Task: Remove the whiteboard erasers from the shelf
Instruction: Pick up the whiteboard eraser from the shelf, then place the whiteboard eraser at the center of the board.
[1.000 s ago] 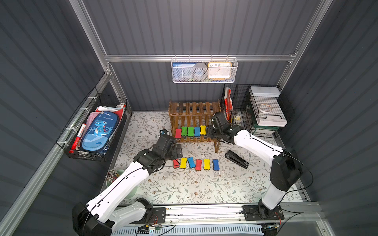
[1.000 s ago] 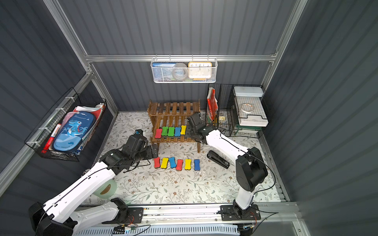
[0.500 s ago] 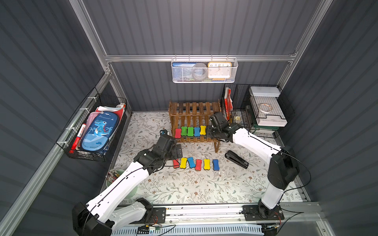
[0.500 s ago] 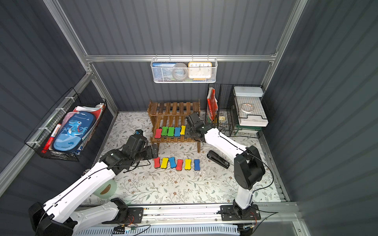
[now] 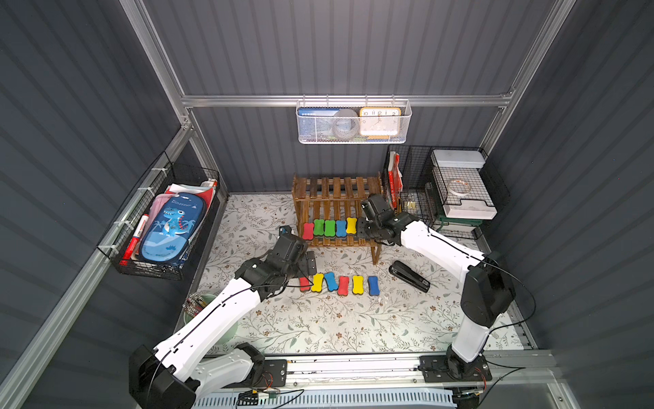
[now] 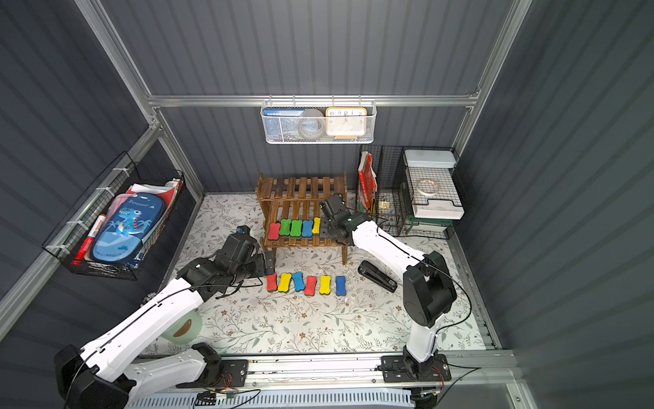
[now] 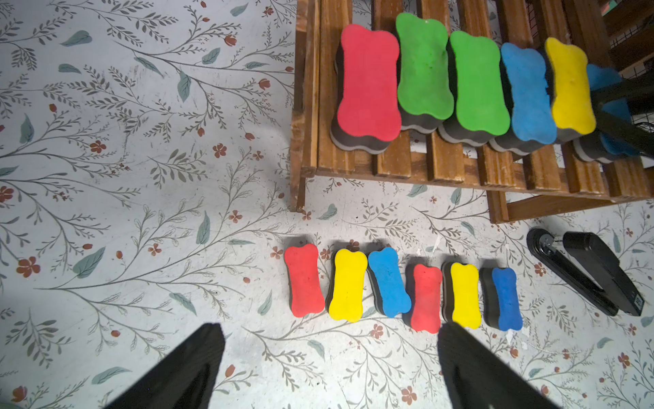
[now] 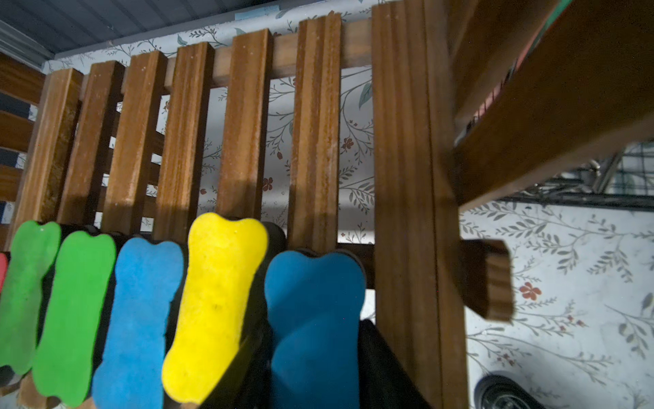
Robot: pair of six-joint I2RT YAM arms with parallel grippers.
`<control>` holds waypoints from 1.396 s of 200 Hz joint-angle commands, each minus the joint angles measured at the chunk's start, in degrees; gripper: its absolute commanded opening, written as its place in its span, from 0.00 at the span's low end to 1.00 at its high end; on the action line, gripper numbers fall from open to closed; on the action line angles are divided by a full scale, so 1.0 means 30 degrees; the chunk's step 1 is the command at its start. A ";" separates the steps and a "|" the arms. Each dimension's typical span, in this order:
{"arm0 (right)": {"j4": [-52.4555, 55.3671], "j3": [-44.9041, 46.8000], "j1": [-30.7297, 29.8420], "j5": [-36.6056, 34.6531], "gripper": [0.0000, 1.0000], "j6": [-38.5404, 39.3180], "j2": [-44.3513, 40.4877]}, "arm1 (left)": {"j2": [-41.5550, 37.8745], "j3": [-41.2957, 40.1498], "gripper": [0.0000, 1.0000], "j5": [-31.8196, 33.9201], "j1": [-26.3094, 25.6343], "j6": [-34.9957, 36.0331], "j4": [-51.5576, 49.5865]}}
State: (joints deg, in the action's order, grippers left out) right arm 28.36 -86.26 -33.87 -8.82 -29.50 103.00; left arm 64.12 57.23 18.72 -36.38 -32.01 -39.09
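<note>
The brown slatted shelf (image 5: 336, 187) carries a row of whiteboard erasers on its lower tier: red (image 5: 308, 231), two green (image 5: 324, 227), light blue (image 5: 340, 228) and yellow (image 5: 351, 225). A darker blue eraser (image 8: 315, 301) ends the row on the right, hidden under the arm in both top views. My right gripper (image 8: 315, 333) is shut on it, one finger pressed to each long side, while it rests on the slats. Several more erasers (image 5: 338, 283) lie in a row on the mat before the shelf. My left gripper (image 7: 331, 331) hovers open and empty just short of that row.
A black stapler (image 5: 410, 276) lies on the mat right of the floor row. The black wire-grid organiser (image 5: 442, 191) stands close behind my right arm. A white mesh basket (image 5: 354, 122) hangs on the back wall, a wire basket (image 5: 170, 226) on the left wall.
My right gripper's fingers have closed in on the dark blue eraser at the shelf row's right end. The left arm has shifted slightly to the right.
</note>
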 commanded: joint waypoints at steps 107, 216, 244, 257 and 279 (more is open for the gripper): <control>-0.0138 0.3404 0.0200 0.1075 0.30 -0.1121 -0.5530 | -0.0297 0.0433 0.99 -0.0188 -0.0031 0.0164 -0.0404; 0.4680 1.3091 -0.2564 0.6502 0.29 -0.5401 -1.1979 | -0.0381 0.0566 0.99 -0.0451 -0.0002 0.0833 -0.0175; 0.4785 1.3811 -0.3708 0.6520 0.29 -0.5827 -1.1432 | -0.0139 0.0707 0.99 -0.0594 -0.0002 0.0913 -0.0233; 0.4493 1.3810 -0.3897 0.6307 0.29 -0.5758 -1.0708 | -0.0142 0.0708 0.99 -0.0545 -0.0002 0.0910 -0.0213; 0.4310 1.3306 -0.4144 0.5892 0.29 -0.5463 -0.9185 | -0.0284 0.0640 0.99 -0.0507 -0.0002 0.0849 -0.0202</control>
State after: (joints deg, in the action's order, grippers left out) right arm 41.36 -44.91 -45.50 10.04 -45.60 70.89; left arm 63.68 57.63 17.74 -36.38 -30.61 -39.05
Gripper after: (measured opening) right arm 0.342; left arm 0.992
